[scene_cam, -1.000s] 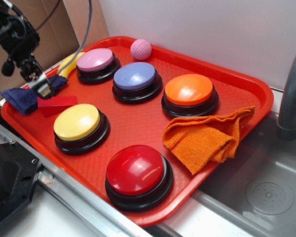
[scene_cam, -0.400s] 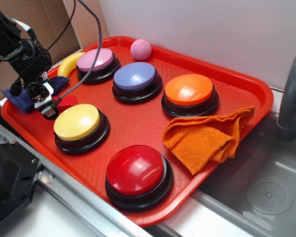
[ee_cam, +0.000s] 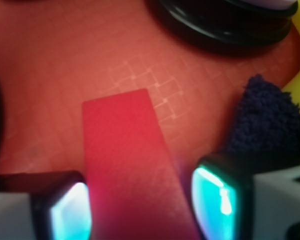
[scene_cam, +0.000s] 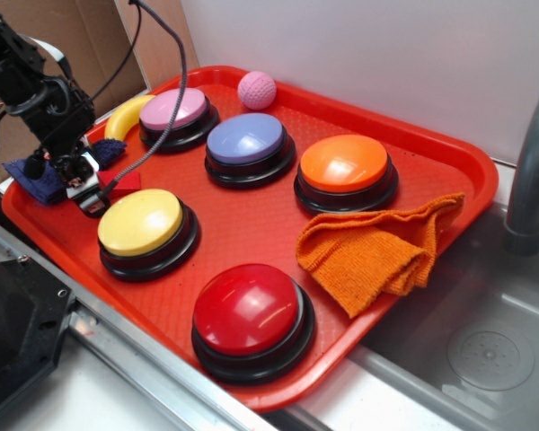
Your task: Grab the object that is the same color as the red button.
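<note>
The object, a small flat red block [scene_cam: 123,182] [ee_cam: 125,150], lies on the red tray [scene_cam: 251,224] at its left side, just behind the yellow button [scene_cam: 142,222]. My gripper [scene_cam: 88,196] [ee_cam: 140,210] is lowered over the block's near end, and the jaws stand open on either side of it. In the wrist view the left pad [ee_cam: 65,210] is against the block's edge, while a thin dark gap separates the right pad [ee_cam: 215,200] from it. The red button [scene_cam: 247,310] sits at the tray's front, far from the gripper.
Pink [scene_cam: 173,108], purple [scene_cam: 245,137] and orange [scene_cam: 344,162] buttons stand behind. A dark blue cloth [scene_cam: 27,175] [ee_cam: 265,120] and a banana [scene_cam: 126,117] lie close to the gripper. A pink ball [scene_cam: 257,90] and an orange cloth [scene_cam: 377,251] are also on the tray. Sink [scene_cam: 485,341] at right.
The gripper came down onto the red block's left end, covering most of it. Over the last half second it barely moved.
</note>
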